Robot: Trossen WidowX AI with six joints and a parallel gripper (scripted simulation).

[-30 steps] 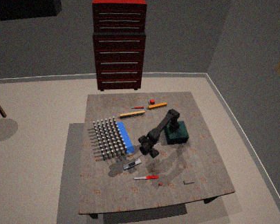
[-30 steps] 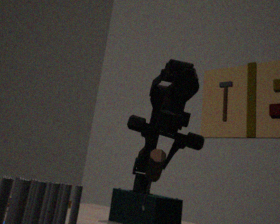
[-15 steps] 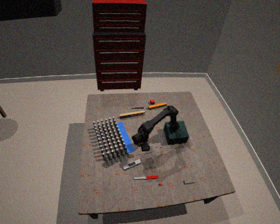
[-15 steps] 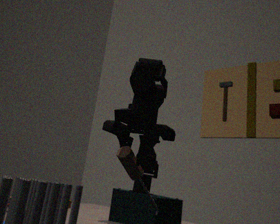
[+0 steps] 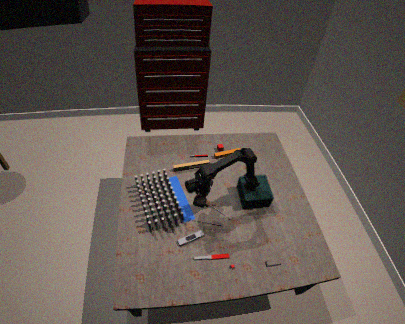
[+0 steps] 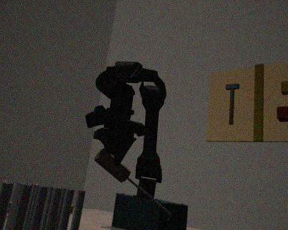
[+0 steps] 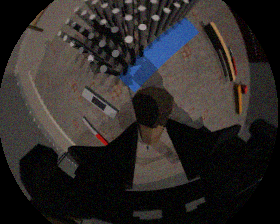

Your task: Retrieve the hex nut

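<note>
My gripper (image 5: 201, 198) (image 6: 117, 162) (image 7: 151, 122) is shut on the wooden handle of a hook tool (image 6: 109, 165) (image 7: 152, 106). Its thin rod slants down towards the arm's base in the exterior view, with a small bend at the end. The tool hangs above the table, to the arm-base side of the blue taped strip (image 5: 181, 198) (image 7: 167, 47). The metal spacers (image 5: 161, 196) (image 6: 2, 204) (image 7: 142, 27) stand upright in rows beyond the strip. The hex nut cannot be made out in any view.
A grey caliper-like tool (image 5: 196, 236) (image 7: 85, 95) and a red-handled tool (image 5: 220, 257) (image 7: 101, 139) lie near the field's front corner. A hex key (image 5: 272, 264) lies farther front. A yellow bar (image 5: 191, 165), an orange bar (image 5: 227, 153) and a red block (image 5: 220, 147) lie behind.
</note>
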